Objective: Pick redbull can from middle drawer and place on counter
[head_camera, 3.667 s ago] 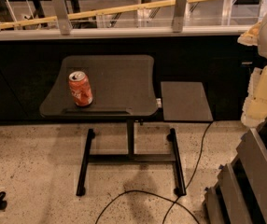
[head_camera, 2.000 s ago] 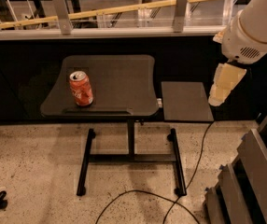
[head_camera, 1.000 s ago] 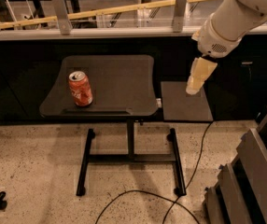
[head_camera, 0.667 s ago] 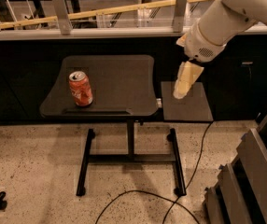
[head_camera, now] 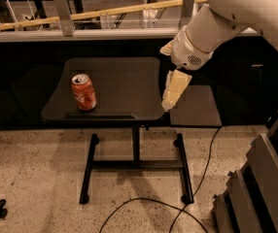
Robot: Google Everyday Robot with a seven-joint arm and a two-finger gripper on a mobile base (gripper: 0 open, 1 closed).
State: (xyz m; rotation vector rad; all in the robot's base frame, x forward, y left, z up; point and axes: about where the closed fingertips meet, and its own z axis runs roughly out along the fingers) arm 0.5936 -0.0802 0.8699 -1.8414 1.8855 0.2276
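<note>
The redbull can point(head_camera: 83, 92), red-orange with white lettering and a silver top, stands upright on the left part of a black tabletop point(head_camera: 119, 81). My gripper point(head_camera: 169, 102) hangs from the white arm point(head_camera: 217, 23) that comes in from the upper right. It points down over the right edge of the tabletop, well to the right of the can and apart from it. It holds nothing that I can see.
A smaller black side panel point(head_camera: 197, 108) adjoins the tabletop on the right. The table stands on a black frame point(head_camera: 136, 161) over a speckled floor with a black cable point(head_camera: 153, 203). A ledge with a rail point(head_camera: 80, 32) runs behind. Grey stepped units point(head_camera: 260, 188) stand at the lower right.
My arm has swung from the far right leftward across the side panel, and the gripper now hangs over the right edge of the tabletop. The can has not moved.
</note>
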